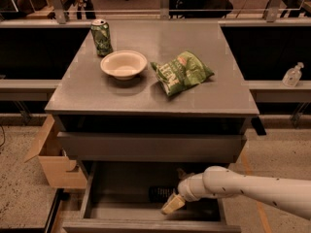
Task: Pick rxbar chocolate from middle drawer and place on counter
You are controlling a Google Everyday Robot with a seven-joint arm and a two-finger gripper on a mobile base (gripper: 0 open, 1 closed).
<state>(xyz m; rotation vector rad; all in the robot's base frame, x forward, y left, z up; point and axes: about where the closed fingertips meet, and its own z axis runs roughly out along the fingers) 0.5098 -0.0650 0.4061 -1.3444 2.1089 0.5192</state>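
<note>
Your gripper (172, 204) sits low inside the open middle drawer (121, 192), just beside the dark rxbar chocolate (159, 193) lying on its floor; it is open and holds nothing.

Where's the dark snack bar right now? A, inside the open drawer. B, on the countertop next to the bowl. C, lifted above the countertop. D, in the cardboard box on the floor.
A: the bar lies on the floor of the open drawer, the gripper down in there right beside it; the counter holds a can, a bowl and a chip bag.
</note>
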